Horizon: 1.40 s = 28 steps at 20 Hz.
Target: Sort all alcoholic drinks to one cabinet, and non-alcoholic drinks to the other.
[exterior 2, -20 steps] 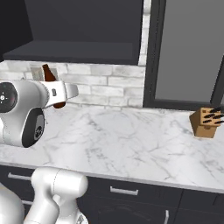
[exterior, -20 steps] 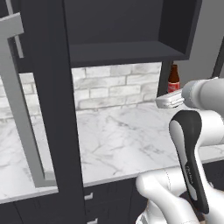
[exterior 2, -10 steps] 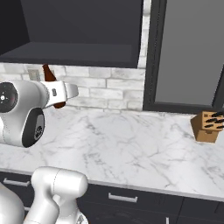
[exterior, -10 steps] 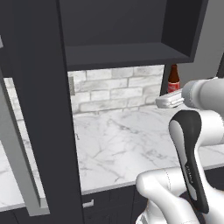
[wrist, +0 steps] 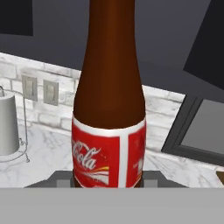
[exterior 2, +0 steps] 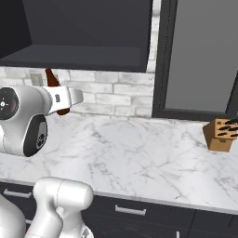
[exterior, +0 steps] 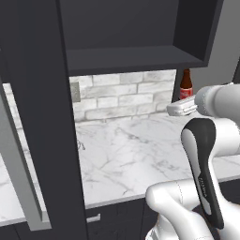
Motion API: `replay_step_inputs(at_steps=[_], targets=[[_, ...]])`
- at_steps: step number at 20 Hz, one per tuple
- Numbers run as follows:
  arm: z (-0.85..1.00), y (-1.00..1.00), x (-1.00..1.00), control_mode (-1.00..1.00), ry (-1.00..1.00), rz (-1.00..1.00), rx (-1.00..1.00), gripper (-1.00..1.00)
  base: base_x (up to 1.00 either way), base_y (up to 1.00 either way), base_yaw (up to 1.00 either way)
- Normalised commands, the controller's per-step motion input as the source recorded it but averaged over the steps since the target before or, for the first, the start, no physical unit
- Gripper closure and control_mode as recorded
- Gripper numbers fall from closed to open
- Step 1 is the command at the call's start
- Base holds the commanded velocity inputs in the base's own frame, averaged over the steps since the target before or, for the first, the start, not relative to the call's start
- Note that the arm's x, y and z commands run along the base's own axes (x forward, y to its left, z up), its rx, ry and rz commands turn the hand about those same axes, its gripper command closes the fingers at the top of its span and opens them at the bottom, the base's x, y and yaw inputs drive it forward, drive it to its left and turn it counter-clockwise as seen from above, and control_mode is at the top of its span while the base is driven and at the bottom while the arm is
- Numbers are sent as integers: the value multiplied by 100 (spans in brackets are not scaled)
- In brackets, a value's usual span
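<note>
My gripper (wrist: 109, 183) is shut on a small dark brown bottle (wrist: 109, 109) with a red label, held upright above the marble counter (exterior: 126, 159). From the left base, the bottle (exterior: 186, 85) rises above the hand, with the gripper (exterior: 185, 104) just below the right end of an open dark cabinet (exterior: 126, 58). From the right base, the bottle (exterior 2: 51, 79) leans behind the gripper (exterior 2: 64, 101), under the same cabinet's shelf (exterior 2: 79, 56). A fingertip (wrist: 61, 178) shows on each side of the bottle's base.
An open cabinet door (exterior: 18, 168) hangs at the left and another door (exterior 2: 200, 56) stands at the right. A wooden knife block (exterior 2: 220, 135) sits on the counter's right. A paper towel holder (wrist: 9, 127) and wall outlets (wrist: 39, 89) are by the brick backsplash.
The whole picture has shifted a little, so the camera moved with the base. The bottle stays in the shut gripper at the same place against the arm.
</note>
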Motion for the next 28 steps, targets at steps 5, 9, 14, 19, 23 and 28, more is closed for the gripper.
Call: replay_step_inputs(at_steps=[5,9,14,19,23,28], targets=[[0,0,0,100,0,0,0,100,0,0,0],[0,0,-1,-100,0,0,0,100,0,0,0],[4,0,-16,-100,-4,-1,0,100,0,0,0],[9,0,-25,-100,-3,-4,0,100,0,0,0],[18,0,-13,-100,-1,-4,0,100,0,0,0],[35,-5,-16,-100,0,-3,3,100,0,0,0]])
